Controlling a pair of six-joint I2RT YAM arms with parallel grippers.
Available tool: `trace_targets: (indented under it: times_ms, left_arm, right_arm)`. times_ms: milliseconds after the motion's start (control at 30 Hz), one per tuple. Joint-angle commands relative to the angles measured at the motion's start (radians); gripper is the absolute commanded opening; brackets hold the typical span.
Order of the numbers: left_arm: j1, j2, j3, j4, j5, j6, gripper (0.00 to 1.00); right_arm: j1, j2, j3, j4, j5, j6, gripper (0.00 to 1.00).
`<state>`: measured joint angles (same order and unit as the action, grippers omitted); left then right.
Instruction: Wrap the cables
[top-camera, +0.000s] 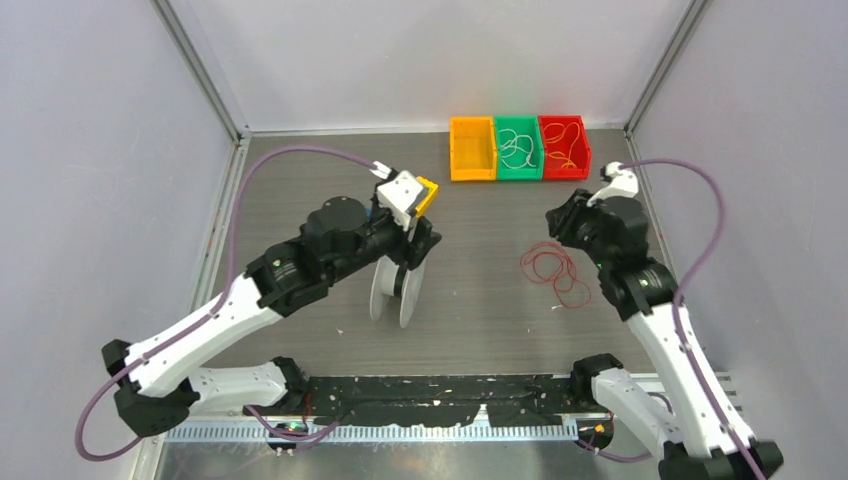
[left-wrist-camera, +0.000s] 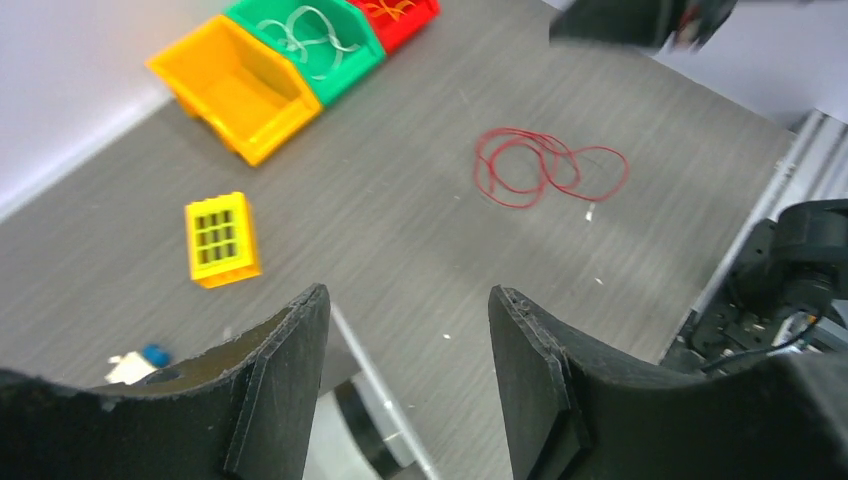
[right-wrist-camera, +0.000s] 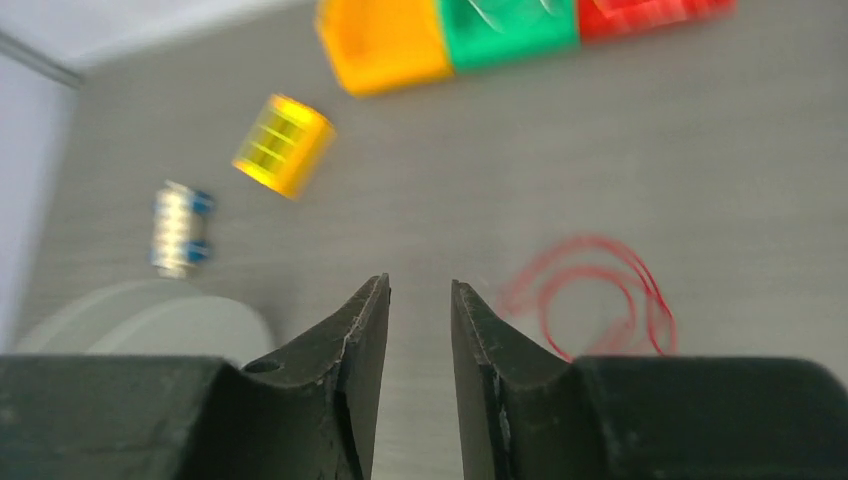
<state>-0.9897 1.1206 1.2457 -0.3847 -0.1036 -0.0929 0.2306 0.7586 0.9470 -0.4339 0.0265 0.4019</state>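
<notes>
The cable (top-camera: 555, 270) is a thin red wire lying in loose loops on the grey table, right of centre; it also shows as cable (left-wrist-camera: 545, 165) and cable (right-wrist-camera: 600, 295). My left gripper (top-camera: 407, 262) (left-wrist-camera: 408, 292) is open above a pale grey spool (top-camera: 393, 292) (left-wrist-camera: 372, 425) that stands on its rims. One flange shows between the fingers, untouched. My right gripper (top-camera: 557, 226) (right-wrist-camera: 420, 283) hovers just beyond the coil, its jaws a narrow gap apart with nothing between them. The cable lies free of both grippers.
Orange bin (top-camera: 472, 148), green bin (top-camera: 517, 147) with pale wires and red bin (top-camera: 563, 146) with orange wires sit at the back. A yellow block (left-wrist-camera: 222, 238) (right-wrist-camera: 283, 145) and a small blue-and-white connector (right-wrist-camera: 180, 228) lie near the left gripper. Walls enclose three sides.
</notes>
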Motion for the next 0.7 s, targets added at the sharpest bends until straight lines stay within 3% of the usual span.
trace_targets:
  times_ms: [0, 267, 400, 500, 667]
  left_arm:
    - [0.005, -0.106, -0.004, -0.053, -0.112, 0.088, 0.61]
    - [0.005, -0.221, -0.119, -0.111, -0.145, 0.149, 0.61]
    - [0.005, -0.235, -0.123, -0.140, -0.141, 0.148, 0.62]
    - [0.005, -0.240, -0.113, -0.150, -0.123, 0.143, 0.62]
    - [0.006, -0.252, -0.116, -0.143, -0.108, 0.139, 0.62]
  right_arm:
    - [-0.033, 0.121, -0.101, -0.045, 0.186, 0.030, 0.36]
    - [-0.147, 0.264, -0.327, 0.147, 0.069, 0.099, 0.38]
    - [-0.158, 0.336, -0.339, 0.199, 0.087, 0.083, 0.42]
    - [-0.173, 0.394, -0.339, 0.237, 0.061, 0.056, 0.51]
    - [-0.190, 0.444, -0.330, 0.268, 0.102, 0.036, 0.52]
